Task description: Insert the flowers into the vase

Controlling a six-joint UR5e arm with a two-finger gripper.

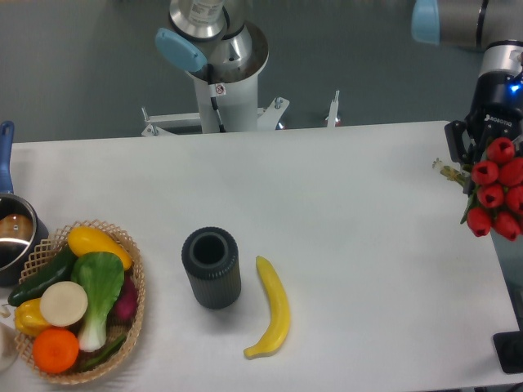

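The flowers point(496, 194), a bunch of red tulip buds with a pale stem end poking left, hang at the table's far right edge. My gripper point(477, 163), black and coming down from the top right, is shut on them; the buds hide most of its fingers. The vase point(212, 266), a dark grey ribbed cylinder with a round opening facing up, stands upright on the white table left of centre. It is far to the left of the gripper and flowers.
A yellow banana point(272, 311) lies just right of the vase. A wicker basket point(136, 298) of toy vegetables sits at the front left. A metal pot point(12, 237) with a blue handle is at the left edge. The arm's base point(221, 82) stands behind the table.
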